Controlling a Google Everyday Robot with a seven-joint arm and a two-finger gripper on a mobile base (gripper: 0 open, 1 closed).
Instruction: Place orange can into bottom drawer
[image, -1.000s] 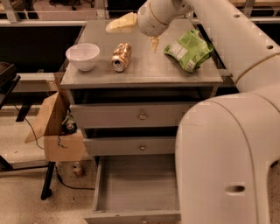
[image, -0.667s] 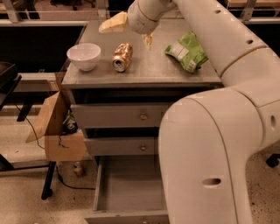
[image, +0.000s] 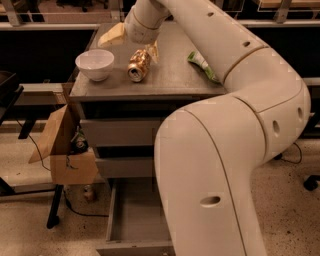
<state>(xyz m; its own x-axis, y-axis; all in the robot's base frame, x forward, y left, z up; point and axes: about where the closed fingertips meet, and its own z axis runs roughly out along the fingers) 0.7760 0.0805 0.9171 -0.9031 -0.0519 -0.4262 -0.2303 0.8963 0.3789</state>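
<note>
Swung further across since the earlier frame: arm (image: 220, 165) now blocks the right half of your view, green snack bag (image: 202, 65) mostly hidden behind it. Nearest you, bottom drawer (image: 134, 220) is pulled out, plain grey inside showing left of the arm. Cardboard box (image: 65, 150) sits at the left side of the cabinet (image: 175, 75). On top, orange can (image: 138, 65) lies on its side, silver end toward you, just right of white bowl (image: 95, 64). At the can's far end, gripper (image: 132, 44), fingers (image: 112, 36) spread, gripping nothing.

Big white arm (image: 235, 100) bends across the view, wrist angled down, gripper (image: 127, 46) hanging near the cabinet top's (image: 175, 75) back-left corner, pale fingers (image: 112, 35) spread wide.
</note>
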